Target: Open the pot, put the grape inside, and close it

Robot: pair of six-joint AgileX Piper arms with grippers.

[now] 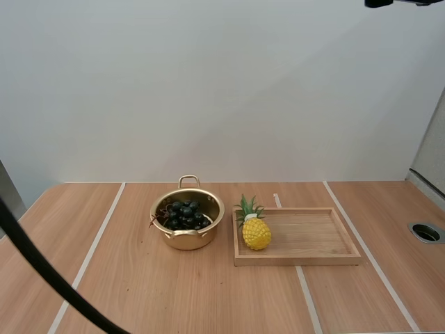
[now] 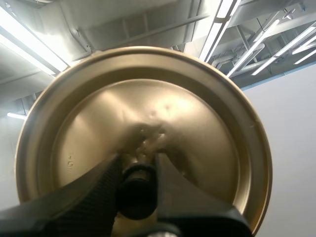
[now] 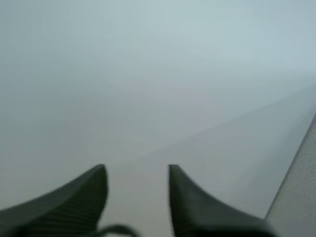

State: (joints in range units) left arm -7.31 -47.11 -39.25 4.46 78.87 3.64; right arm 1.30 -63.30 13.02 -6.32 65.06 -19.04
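High view: the round gold metal pot [image 1: 188, 240] stands uncovered low and just left of centre, with the dark bunch of grapes [image 1: 183, 214] inside it. A flat wooden tray [image 1: 306, 236] bearing a yellow toy pineapple [image 1: 256, 231] lies at its right.

Left wrist view: my left gripper [image 2: 138, 165] pinches the black knob [image 2: 137, 192] of the round gold lid [image 2: 197, 123], which is apparently tipped upward, away from the table. Closing likely falls to this arm, with the lid turned down over the pot.

Right wrist view: my right gripper [image 3: 137, 170] is spread, empty.
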